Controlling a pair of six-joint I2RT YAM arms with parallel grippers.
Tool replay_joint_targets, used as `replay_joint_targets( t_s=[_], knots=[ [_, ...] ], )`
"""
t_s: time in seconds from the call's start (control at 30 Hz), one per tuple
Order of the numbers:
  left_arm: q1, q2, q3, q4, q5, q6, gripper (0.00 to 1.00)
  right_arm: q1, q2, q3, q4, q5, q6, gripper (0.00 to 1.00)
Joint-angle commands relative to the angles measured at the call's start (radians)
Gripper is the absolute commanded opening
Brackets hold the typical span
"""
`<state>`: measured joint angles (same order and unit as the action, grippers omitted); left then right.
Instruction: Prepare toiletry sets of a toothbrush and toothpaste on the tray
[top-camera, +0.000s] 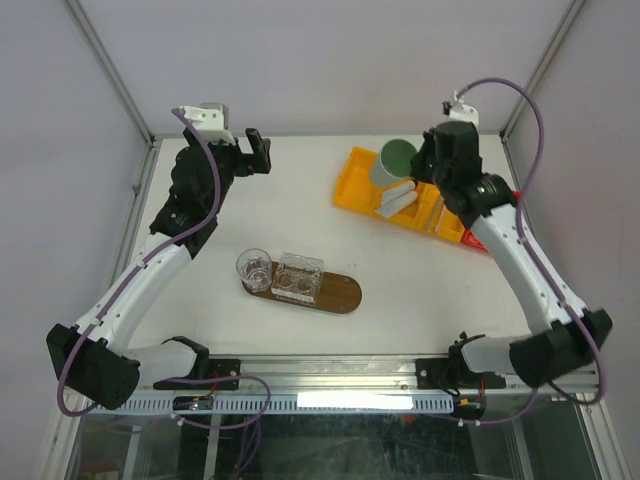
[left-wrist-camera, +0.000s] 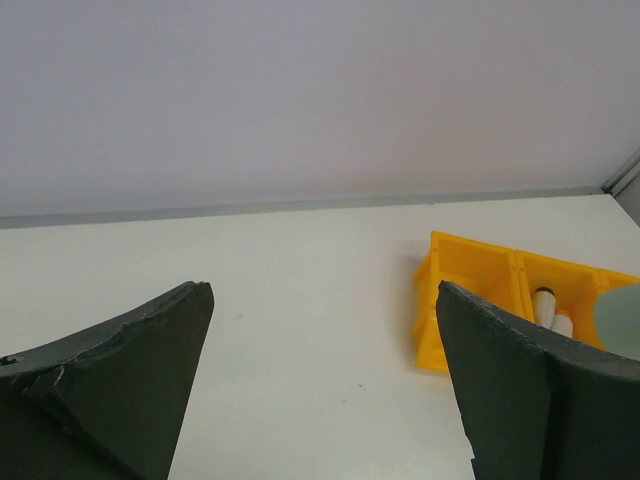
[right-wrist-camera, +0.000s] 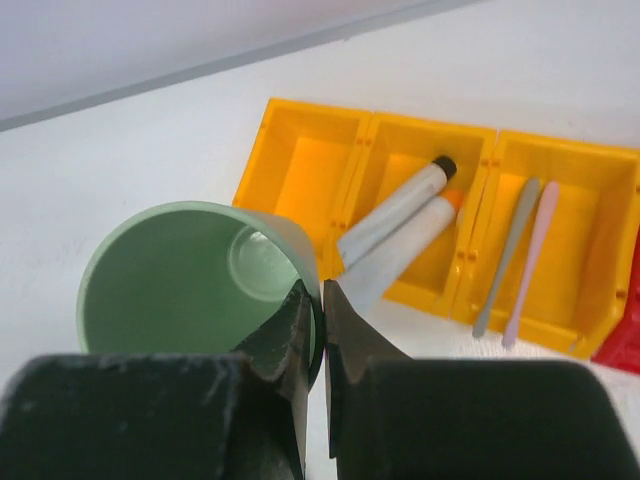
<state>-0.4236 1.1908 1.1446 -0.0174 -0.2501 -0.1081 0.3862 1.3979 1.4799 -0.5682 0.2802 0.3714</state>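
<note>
My right gripper (right-wrist-camera: 318, 292) is shut on the rim of the mint-green cup (right-wrist-camera: 190, 290), one finger inside and one outside; in the top view the cup (top-camera: 396, 160) hangs over the yellow bin (top-camera: 355, 185). Two white toothpaste tubes (right-wrist-camera: 400, 225) lie in the bin's middle compartment. A grey and a pink toothbrush (right-wrist-camera: 522, 255) lie in its right one. The dark wooden tray (top-camera: 340, 293) lies at the table's middle. My left gripper (top-camera: 256, 150) is open and empty at the far left of the table.
A clear glass (top-camera: 254, 268) and a clear square holder (top-camera: 298, 276) stand on the tray's left half. The yellow bin also shows in the left wrist view (left-wrist-camera: 470, 290), at the right. A red object (right-wrist-camera: 622, 340) lies right of the bin.
</note>
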Motion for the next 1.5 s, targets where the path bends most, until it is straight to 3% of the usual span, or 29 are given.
replay_joint_targets(
  t_s=[0.0,0.23,0.57,0.8,1.07,1.47],
  knots=[
    [0.010,-0.001,0.028,0.028,0.035,-0.024,0.99,0.002,-0.193,-0.233,0.107,-0.139,0.001,0.00],
    [0.017,0.011,0.031,0.021,0.027,-0.028,0.99,0.034,-0.395,-0.408,0.034,-0.270,0.010,0.00],
    [0.020,0.034,0.050,-0.009,0.025,-0.045,0.99,0.125,-0.464,-0.449,-0.113,-0.318,0.005,0.00],
    [0.023,0.014,0.045,-0.009,-0.049,-0.014,0.99,0.305,-0.398,-0.435,-0.182,-0.107,0.036,0.00],
    [0.036,0.026,0.041,0.003,-0.039,-0.011,0.99,0.481,-0.330,-0.425,-0.196,0.062,0.035,0.00],
    [0.089,-0.024,0.042,-0.007,0.003,-0.051,0.99,0.561,-0.242,-0.415,-0.116,0.098,0.039,0.00]
  ],
)
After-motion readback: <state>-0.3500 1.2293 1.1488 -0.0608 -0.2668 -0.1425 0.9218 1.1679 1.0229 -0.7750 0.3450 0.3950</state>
